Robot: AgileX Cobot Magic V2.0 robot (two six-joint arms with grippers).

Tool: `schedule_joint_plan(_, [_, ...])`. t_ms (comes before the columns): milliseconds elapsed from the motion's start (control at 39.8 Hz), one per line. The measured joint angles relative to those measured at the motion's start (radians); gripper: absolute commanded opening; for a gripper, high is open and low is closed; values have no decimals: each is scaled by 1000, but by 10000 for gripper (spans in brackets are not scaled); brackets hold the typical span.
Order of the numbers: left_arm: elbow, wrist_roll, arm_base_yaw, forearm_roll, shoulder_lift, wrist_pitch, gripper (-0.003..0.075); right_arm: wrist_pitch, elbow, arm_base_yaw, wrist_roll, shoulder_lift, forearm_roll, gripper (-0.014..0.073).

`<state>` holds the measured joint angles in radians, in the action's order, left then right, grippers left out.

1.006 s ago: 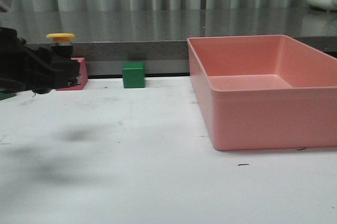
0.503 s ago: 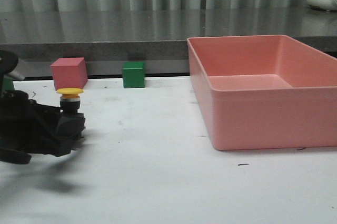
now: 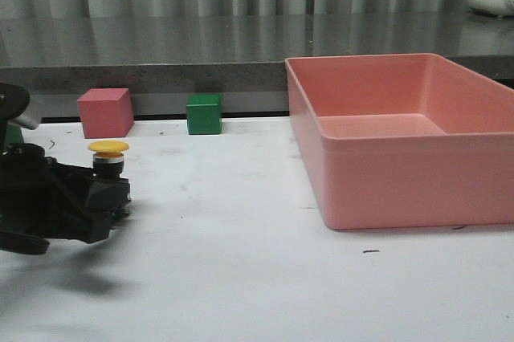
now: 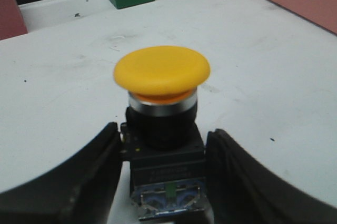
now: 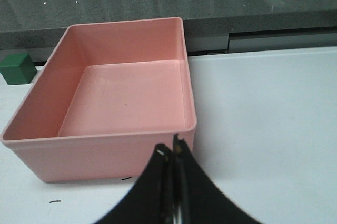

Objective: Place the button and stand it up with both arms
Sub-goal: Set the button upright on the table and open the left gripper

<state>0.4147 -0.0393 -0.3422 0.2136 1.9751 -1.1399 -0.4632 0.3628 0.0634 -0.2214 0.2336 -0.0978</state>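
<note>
The button [image 3: 108, 156] stands upright with its yellow cap on top, low over the white table [image 3: 241, 278] at the left. My left gripper [image 3: 112, 196] is shut on its black body; in the left wrist view the button [image 4: 162, 74] sits between the two dark fingers [image 4: 89, 176] of the left gripper [image 4: 164, 135], its clear bluish base toward the camera. Whether the base touches the table is hidden. My right gripper [image 5: 171, 148] is shut on nothing, hanging before the near corner of the pink bin [image 5: 100, 142]. It is outside the front view.
A large empty pink bin [image 3: 401, 189] fills the right half of the table. A pink cube [image 3: 104, 111] and a green cube [image 3: 204, 113] stand at the table's back edge, below a grey counter ledge [image 3: 201, 73]. A green bit [image 3: 12, 130] shows behind my left arm.
My left gripper has carried the button down from in front of the pink cube to just above the table and nearer the camera. In the last half second it sank only slightly.
</note>
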Motion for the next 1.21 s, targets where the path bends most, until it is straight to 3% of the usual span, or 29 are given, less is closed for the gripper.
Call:
schedule_joint_plan(201, [0, 1, 0, 0, 0, 0, 301, 0, 0, 0, 0, 0, 0, -70])
schedule_joint_plan(528, [0, 5, 0, 4, 0, 0, 410, 0, 0, 0, 0, 0, 0, -70])
schedule_joint_plan(855, [-4, 19, 0, 6, 0, 0, 416, 0, 0, 0, 0, 0, 0, -70])
schedule_joint_plan(1082, [-4, 21, 0, 6, 0, 0, 530, 0, 0, 0, 0, 0, 0, -70])
schedule_joint_plan(1208, [-4, 22, 0, 6, 0, 0, 532, 0, 0, 0, 0, 0, 0, -70])
